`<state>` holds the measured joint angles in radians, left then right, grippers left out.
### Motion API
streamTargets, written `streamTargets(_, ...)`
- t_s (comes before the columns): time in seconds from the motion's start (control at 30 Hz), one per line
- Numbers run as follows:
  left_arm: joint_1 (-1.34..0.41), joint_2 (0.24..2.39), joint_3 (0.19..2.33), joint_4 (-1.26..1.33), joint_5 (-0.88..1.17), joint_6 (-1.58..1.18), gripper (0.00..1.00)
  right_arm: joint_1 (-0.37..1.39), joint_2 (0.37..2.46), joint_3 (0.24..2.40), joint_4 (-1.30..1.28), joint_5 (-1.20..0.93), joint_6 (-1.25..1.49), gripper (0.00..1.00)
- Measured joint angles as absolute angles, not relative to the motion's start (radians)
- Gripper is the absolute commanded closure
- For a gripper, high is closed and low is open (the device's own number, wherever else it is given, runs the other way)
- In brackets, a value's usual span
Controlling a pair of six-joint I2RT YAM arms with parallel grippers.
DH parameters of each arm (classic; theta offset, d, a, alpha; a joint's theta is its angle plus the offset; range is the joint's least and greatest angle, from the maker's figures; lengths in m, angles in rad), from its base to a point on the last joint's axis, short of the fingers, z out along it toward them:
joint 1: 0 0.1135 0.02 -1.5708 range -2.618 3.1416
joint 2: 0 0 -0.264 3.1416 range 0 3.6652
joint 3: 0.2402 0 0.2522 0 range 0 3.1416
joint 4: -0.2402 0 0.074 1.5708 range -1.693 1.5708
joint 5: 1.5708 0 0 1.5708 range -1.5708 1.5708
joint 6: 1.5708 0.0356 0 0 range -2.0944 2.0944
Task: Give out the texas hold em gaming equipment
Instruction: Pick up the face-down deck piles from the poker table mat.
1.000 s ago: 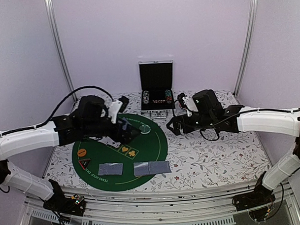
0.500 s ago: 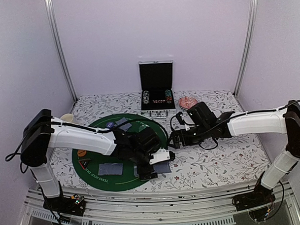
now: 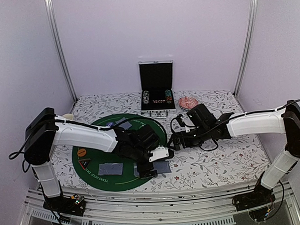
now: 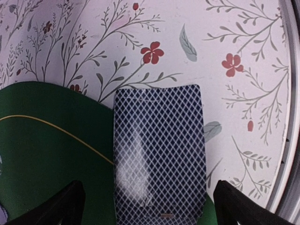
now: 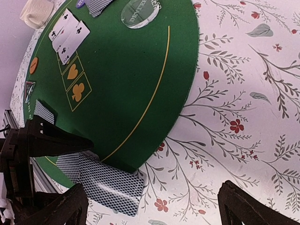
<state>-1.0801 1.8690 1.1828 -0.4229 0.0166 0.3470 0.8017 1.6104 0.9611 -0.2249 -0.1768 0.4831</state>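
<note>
Down at the near right edge of the round green felt mat [image 3: 102, 156], the left arm's end effector [image 3: 146, 171] hangs low over a face-down playing card with a dark blue lattice back [image 4: 158, 150]. Its two dark fingers [image 4: 61, 206] stand apart, one on each side of the card, with nothing gripped between them. The card lies flat, partly on the felt and partly on the flowered table [image 4: 234, 28]. I'd say that overhang helps, since an edge off the mat gives a finger something to get under.

Seen from the right wrist, this card overlaps another as one hand. A second face-down pair [image 3: 110, 168] lies just to its left on the felt, so two players' hands look dealt along the near rim. Further in, face-up white cards showing clubs [image 5: 69, 33] lie beside the printed suit boxes. A pale clear round disc [image 5: 139, 11] sits near the far rim. A small orange disc [image 5: 33, 64] and a small black triangular marker [image 5: 29, 89] sit on the left side, set out as seat markers, I'd judge.

The right arm's end effector [image 3: 174, 140] hovers beside the mat's right edge, its fingers wide apart and empty, clear of the left arm's work. An open black case [image 3: 157, 100] stands at the back of the table.
</note>
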Motion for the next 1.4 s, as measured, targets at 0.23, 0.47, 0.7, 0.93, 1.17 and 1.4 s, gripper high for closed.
streamTargets(0.23,-1.048,1.880,1.171,-0.418,0.104,0.344,0.03,0.778,1.610,0.933,-0.227,-0.173,0.511,0.01)
streamTargets(0.47,-1.029,1.906,1.163,-0.412,0.140,0.343,0.19,0.776,1.610,0.926,-0.231,-0.179,0.524,0.01)
streamTargets(0.7,-1.027,1.910,1.143,-0.381,0.165,0.340,0.36,0.776,1.610,0.923,-0.229,-0.197,0.525,0.01)
streamTargets(0.93,-1.016,1.855,1.062,-0.297,0.180,0.337,0.41,0.774,1.610,0.867,-0.173,-0.269,0.522,0.01)
streamTargets(1.17,-1.011,1.805,1.000,-0.268,0.180,0.332,0.41,0.772,1.610,0.818,-0.083,-0.368,0.508,0.01)
streamTargets(1.4,-1.007,1.737,0.912,-0.189,0.179,0.324,0.42,0.772,1.657,0.794,0.076,-0.472,0.508,0.03)
